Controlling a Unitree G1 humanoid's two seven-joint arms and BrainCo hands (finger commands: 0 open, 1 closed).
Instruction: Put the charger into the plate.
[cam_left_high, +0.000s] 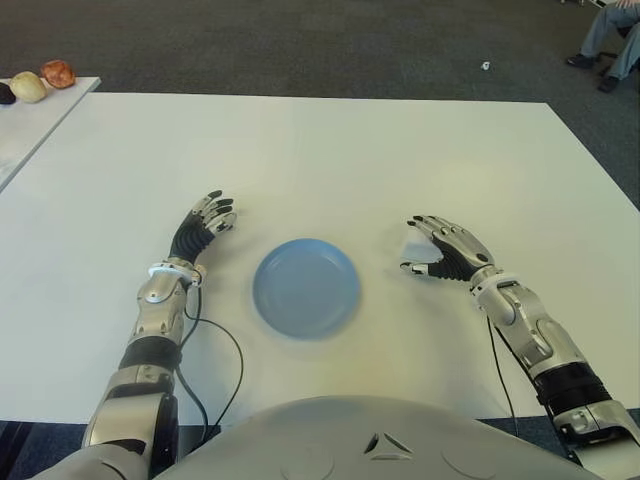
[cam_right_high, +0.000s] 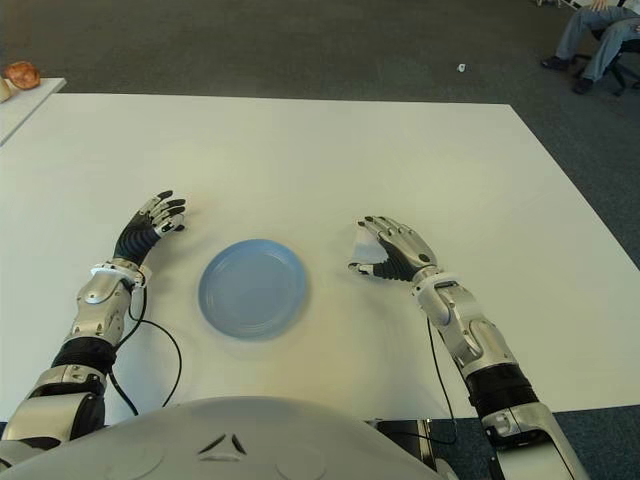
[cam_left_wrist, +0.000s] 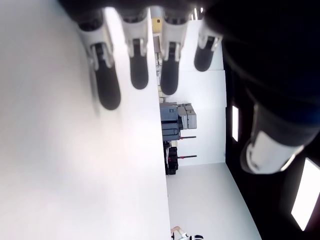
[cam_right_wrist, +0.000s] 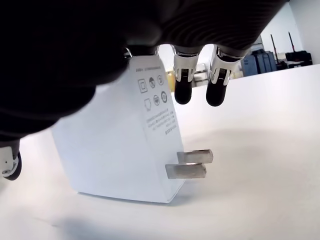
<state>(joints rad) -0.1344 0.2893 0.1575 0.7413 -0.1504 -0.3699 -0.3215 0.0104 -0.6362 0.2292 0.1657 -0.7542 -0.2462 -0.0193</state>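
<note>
A white charger (cam_right_wrist: 120, 145) with two metal prongs stands on the white table (cam_left_high: 400, 150), just to the right of the blue plate (cam_left_high: 306, 287). My right hand (cam_left_high: 418, 252) is cupped over the charger, fingers arched above it and thumb low on its near side. The fingertips (cam_right_wrist: 182, 92) hang free past the charger's top, and no firm grip shows. My left hand (cam_left_high: 205, 222) shows to the left of the plate, fingers stretched out and holding nothing. Nothing lies in the plate.
A second table (cam_left_high: 30, 120) at the far left carries round bread-like items (cam_left_high: 57, 73). A seated person's legs (cam_left_high: 608, 40) show at the far right on the dark carpet. A black cable (cam_left_high: 236, 365) loops on the table beside my left forearm.
</note>
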